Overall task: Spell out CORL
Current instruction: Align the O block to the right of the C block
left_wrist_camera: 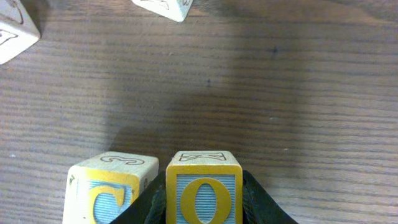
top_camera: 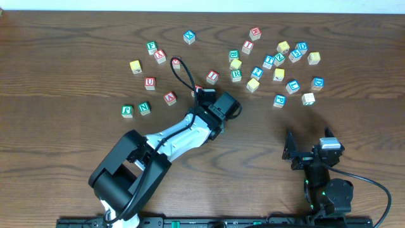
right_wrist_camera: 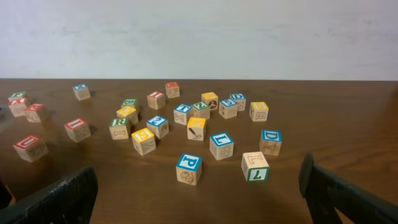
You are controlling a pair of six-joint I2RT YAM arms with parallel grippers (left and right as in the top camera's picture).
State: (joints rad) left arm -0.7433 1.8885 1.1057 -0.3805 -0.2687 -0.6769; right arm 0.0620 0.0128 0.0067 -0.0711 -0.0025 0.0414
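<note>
My left gripper point(left_wrist_camera: 204, 214) is shut on a yellow-and-blue O block point(left_wrist_camera: 204, 186). It holds the block just right of a C block point(left_wrist_camera: 109, 190), with a narrow gap between them. In the overhead view the left gripper point(top_camera: 221, 106) sits mid-table and hides both blocks. A green R block point(top_camera: 236, 75) lies in the far scatter and also shows in the right wrist view point(right_wrist_camera: 119, 127). A blue L block point(top_camera: 292, 86) lies at the right and shows in the right wrist view point(right_wrist_camera: 221, 145). My right gripper point(top_camera: 310, 152) is open and empty near the front right; its fingers frame the right wrist view point(right_wrist_camera: 202, 205).
Several letter blocks lie scattered across the far half of the table. A blue P block point(right_wrist_camera: 188, 168) and a white-and-green block point(right_wrist_camera: 255, 166) are nearest the right gripper. A red block point(top_camera: 198, 90) sits close to the left gripper. A black cable point(top_camera: 182, 73) loops above the left arm.
</note>
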